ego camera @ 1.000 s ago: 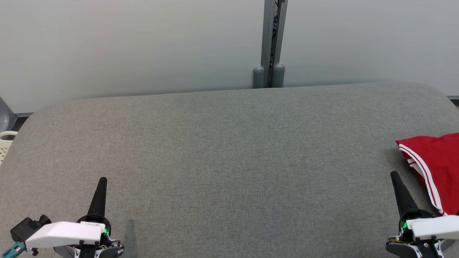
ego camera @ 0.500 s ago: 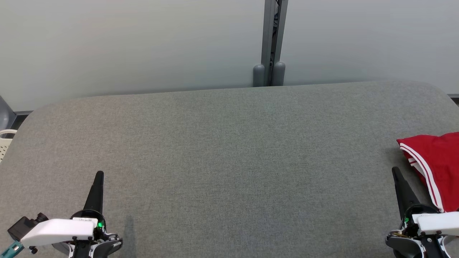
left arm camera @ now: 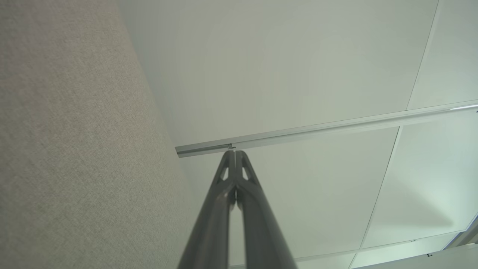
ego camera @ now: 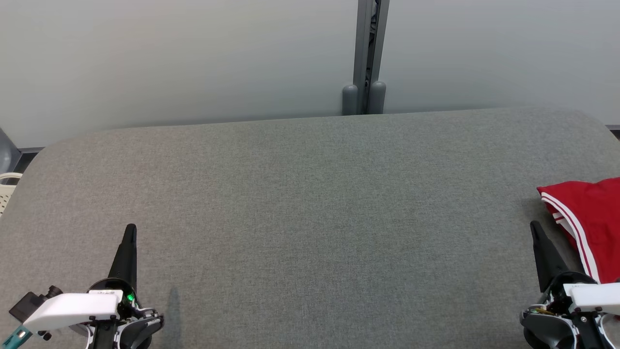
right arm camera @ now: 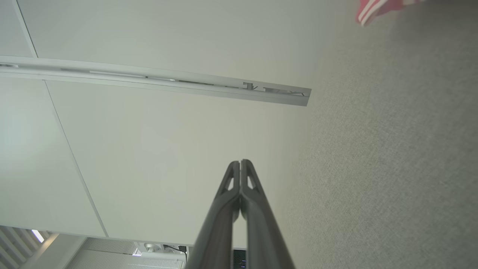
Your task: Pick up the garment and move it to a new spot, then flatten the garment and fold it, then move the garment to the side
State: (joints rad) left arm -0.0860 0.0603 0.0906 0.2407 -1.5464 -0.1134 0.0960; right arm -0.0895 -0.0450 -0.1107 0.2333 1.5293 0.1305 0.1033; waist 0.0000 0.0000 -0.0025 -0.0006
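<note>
Tools: left tool [ego camera: 130, 228], right tool [ego camera: 534, 224] pinched together, empty;
Risk: bump may push garment [ego camera: 593, 218] off tabletop [ego camera: 310, 218] edge

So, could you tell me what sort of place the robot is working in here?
Probably an indoor lab or test bay: a grey fabric-covered table stands against pale partition panels joined by a metal post, with a red striped garment at its right edge.
</note>
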